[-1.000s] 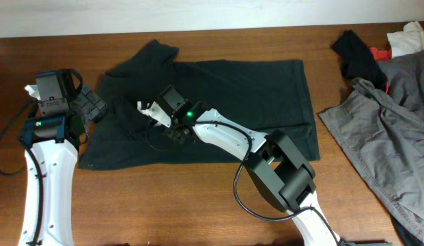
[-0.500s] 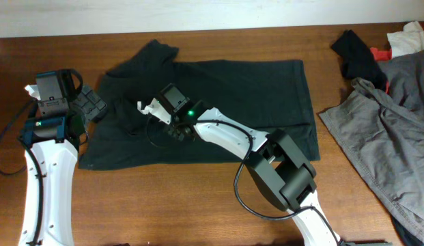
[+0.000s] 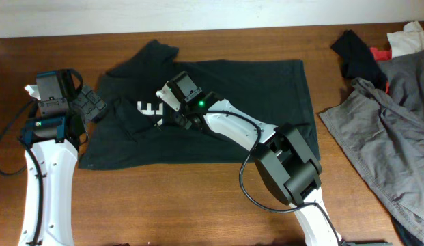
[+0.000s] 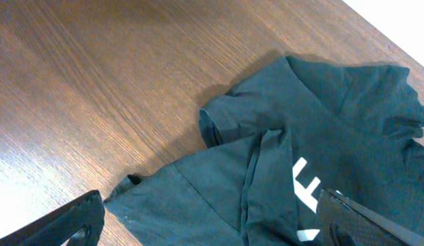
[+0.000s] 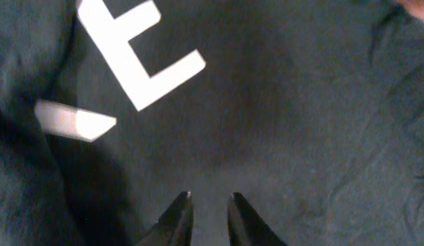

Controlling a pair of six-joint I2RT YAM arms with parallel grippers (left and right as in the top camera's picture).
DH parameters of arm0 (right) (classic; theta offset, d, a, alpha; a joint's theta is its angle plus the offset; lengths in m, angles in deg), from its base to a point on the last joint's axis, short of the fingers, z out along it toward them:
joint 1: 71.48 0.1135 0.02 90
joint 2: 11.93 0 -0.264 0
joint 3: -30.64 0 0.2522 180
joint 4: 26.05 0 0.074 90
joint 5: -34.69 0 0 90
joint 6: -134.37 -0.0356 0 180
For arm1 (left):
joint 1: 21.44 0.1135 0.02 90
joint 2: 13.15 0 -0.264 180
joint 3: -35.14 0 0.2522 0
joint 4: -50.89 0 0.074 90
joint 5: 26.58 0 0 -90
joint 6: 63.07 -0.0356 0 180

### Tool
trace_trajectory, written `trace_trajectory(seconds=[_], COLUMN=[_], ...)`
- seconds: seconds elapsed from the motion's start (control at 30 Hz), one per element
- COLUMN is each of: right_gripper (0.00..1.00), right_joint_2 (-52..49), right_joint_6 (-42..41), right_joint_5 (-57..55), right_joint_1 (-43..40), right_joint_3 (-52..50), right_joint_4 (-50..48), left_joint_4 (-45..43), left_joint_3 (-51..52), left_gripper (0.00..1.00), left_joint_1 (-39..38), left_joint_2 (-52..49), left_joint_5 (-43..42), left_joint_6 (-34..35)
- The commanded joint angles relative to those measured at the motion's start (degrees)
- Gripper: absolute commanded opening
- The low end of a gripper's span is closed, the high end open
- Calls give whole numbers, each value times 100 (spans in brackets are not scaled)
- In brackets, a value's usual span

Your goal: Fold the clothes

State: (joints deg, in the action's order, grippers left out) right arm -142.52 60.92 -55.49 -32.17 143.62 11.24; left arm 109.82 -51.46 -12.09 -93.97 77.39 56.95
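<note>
Clothes [image 3: 266,96] spread on the table [image 3: 164,198] under the right gripper [image 5: 209,203].
The logo [image 5: 140,51] lies on the clothes just ahead of the right gripper's tips. The left gripper [image 4: 208,208] sits at the clothes' left edge, sleeve ahead of it. A second garment [image 3: 382,130], cloth [image 3: 358,55] and scrap [image 3: 381,52] lie well right of both grippers, apart from the clothes.

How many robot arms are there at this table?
2. The left arm stands just left of the dark shirt; the right arm reaches from the front across the shirt to its white logo. No others show.
</note>
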Motion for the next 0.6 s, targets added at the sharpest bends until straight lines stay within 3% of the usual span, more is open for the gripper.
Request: trace_trajectory(seconds=[0.0,0.07,0.17,0.57], right_gripper=[33,51,61,60], right_joint_2=[44,227,544,529], right_joint_6=[-688,-719,-695,-120], right_joint_5=[-15,155,297,964], right_joint_1=[-98,-146,-157,203], right_joint_3=[153,210,216,181], right_joint_4=[72,262,584,1858], left_joint_4=[9,9,9,9], left_joint_3=[-72,-72,-72,-72], left_gripper=[99,99,99,99], left_joint_1=[17,17,17,17], left_joint_2=[26,26,26,26], left_joint_5=[83,83,83,83], left_joint_6=[-7,-7,-7,-7])
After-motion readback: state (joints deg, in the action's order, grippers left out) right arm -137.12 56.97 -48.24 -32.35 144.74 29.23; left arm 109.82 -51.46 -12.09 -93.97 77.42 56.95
